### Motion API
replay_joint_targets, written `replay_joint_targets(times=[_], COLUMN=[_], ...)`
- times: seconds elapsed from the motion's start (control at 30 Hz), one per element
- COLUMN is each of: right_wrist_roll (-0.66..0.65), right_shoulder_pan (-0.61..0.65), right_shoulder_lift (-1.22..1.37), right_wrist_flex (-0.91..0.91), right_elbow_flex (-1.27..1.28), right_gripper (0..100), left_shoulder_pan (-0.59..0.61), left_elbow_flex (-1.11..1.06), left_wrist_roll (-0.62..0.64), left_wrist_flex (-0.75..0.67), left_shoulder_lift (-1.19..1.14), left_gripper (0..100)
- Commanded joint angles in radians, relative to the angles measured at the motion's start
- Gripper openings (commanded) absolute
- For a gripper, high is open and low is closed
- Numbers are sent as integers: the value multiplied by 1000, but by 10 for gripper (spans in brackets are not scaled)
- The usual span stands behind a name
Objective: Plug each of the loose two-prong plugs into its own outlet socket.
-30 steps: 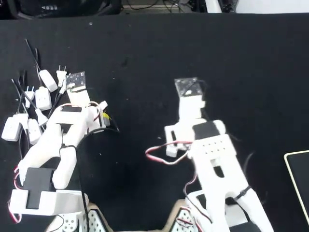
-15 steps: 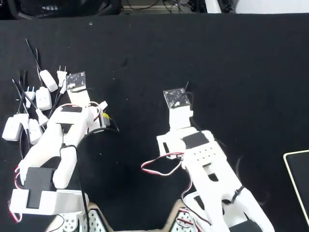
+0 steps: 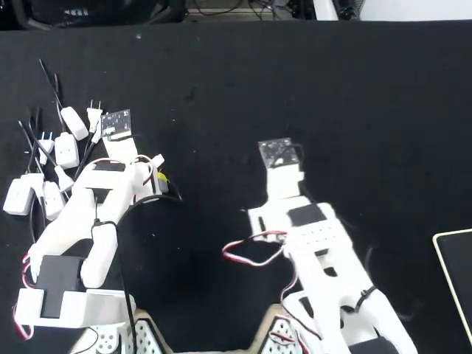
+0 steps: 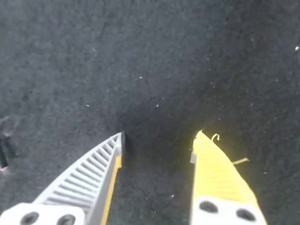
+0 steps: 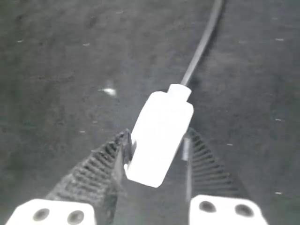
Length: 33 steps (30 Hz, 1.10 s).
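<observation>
The right gripper [image 5: 156, 136] is closing on a white socket from both sides, its cord [image 5: 204, 42] running off across the black table [image 3: 369, 96], well apart from the heap of loose plugs [image 3: 55, 158]. The left gripper [image 4: 159, 138] stands spread over the cloth, just beside that heap.

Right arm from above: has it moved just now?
Yes. The right gripper came down toward the table, closing on a white socket.

**Both arms extended, one end effector closing**

At the left, the left arm [image 3: 88, 214] is stretched forward, its left end effector [image 4: 158, 140] with fingers spread apart. At centre, the right arm [image 3: 317, 243] is extended forward, its right end effector [image 5: 157, 138] closing on a socket [image 5: 161, 122].
</observation>
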<state>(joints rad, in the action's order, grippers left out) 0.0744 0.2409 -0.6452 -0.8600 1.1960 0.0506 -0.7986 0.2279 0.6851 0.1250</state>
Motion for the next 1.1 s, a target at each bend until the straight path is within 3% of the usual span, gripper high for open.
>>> replay_joint_targets(times=[0.0,0.23,0.47,0.63,0.77,1.07], right_wrist_roll=[-133,-334,-600,-667,-723,-761], right_shoulder_pan=[-141,-184,103,316,425,440], right_shoulder_lift=[-12,-13,-31,-194,-326,-274], right_wrist_flex=[25,46,-35,-221,-233,-152], right_elbow_flex=[-12,-56,-120,-113,-47,91], right_gripper=[6,11,11,11,11,19], left_shoulder_pan=[13,13,71,197,277,325], left_elbow_flex=[5,5,7,30,48,48], left_wrist_roll=[3,3,3,12,48,112], left_wrist_flex=[-8,-9,-12,-11,-8,-9], left_shoulder_lift=[28,28,31,37,37,37], left_gripper=[242,242,242,242,242,242])
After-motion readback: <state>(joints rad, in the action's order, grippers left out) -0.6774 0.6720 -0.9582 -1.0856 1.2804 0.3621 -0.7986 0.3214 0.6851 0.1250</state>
